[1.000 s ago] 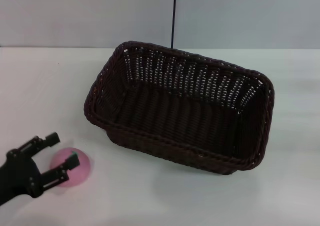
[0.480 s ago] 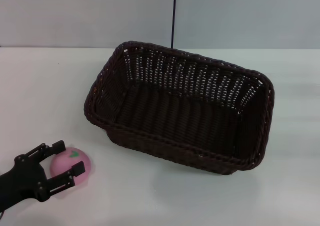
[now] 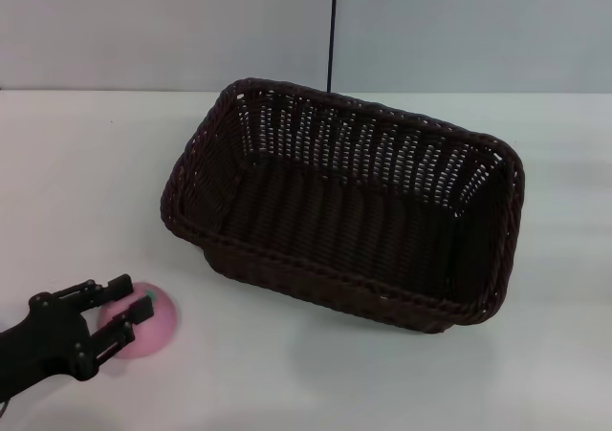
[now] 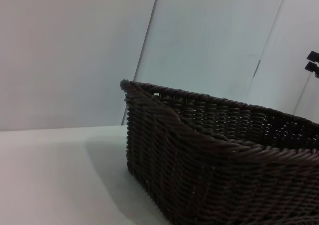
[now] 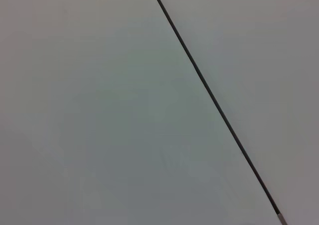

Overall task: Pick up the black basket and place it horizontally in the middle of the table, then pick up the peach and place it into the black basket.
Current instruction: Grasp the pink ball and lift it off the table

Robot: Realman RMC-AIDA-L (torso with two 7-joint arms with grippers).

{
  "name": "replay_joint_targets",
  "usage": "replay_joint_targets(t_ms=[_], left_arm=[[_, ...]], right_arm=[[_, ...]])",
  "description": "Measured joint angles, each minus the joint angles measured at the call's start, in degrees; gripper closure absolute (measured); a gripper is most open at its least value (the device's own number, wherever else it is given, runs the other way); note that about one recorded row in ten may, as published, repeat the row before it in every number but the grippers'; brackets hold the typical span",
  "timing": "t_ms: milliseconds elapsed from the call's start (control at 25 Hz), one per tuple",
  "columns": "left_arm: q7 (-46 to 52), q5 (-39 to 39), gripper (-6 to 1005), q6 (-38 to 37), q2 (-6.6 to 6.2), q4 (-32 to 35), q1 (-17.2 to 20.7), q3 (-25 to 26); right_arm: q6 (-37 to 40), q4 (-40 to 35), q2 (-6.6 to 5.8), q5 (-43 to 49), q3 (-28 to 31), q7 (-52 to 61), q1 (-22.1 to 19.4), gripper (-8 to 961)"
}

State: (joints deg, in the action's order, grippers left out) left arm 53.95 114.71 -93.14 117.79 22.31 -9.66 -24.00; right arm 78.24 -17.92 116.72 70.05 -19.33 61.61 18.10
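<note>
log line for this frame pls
phase: peach grasp | left gripper: fingers around peach on table, contact unclear | black basket: mid-table, empty | right gripper: fingertips at right edge of left wrist view
</note>
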Motion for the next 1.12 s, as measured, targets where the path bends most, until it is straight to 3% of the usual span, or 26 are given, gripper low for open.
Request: replay_joint_targets(t_ms=[160, 760, 880, 1000, 1040, 1080, 1120], left_arm=[[-1.1, 0.0, 637, 0.1, 0.0, -0.4, -0.2, 0.0], [-1.4, -0.4, 884, -1.9, 0.08, -0.6, -0.9, 1.2], [-1.4, -0.6, 909, -4.2, 0.08, -0.6, -1.0, 5.7], [-1.3, -0.7, 931, -5.5, 0.07, -0.8, -0.8, 13.9], [-0.9, -0.9, 938, -6.8, 0.05, -1.5, -0.7, 21.4], [-0.9, -0.9, 940, -6.8, 0.05, -1.5, -0.7, 21.4], [-0.7, -1.2, 942, -8.4, -0.03, -3.1, -1.0, 27.7]], right_arm=[[-0.1, 0.0, 0.0, 0.0, 0.0, 0.0, 0.0, 411], [-0.7, 0.5, 0.0, 0.0, 0.0, -0.2, 0.0, 411], [-0.7, 0.6, 0.0, 0.0, 0.0, -0.2, 0.0, 411], [-0.7, 0.6, 0.0, 0.0, 0.1, -0.3, 0.0, 411], [-0.7, 0.7, 0.0, 0.0, 0.4, -0.3, -0.1, 411], [-0.7, 0.7, 0.0, 0.0, 0.5, -0.3, -0.2, 411], [-0.7, 0.8, 0.0, 0.0, 0.6, -0.3, -0.2, 411]])
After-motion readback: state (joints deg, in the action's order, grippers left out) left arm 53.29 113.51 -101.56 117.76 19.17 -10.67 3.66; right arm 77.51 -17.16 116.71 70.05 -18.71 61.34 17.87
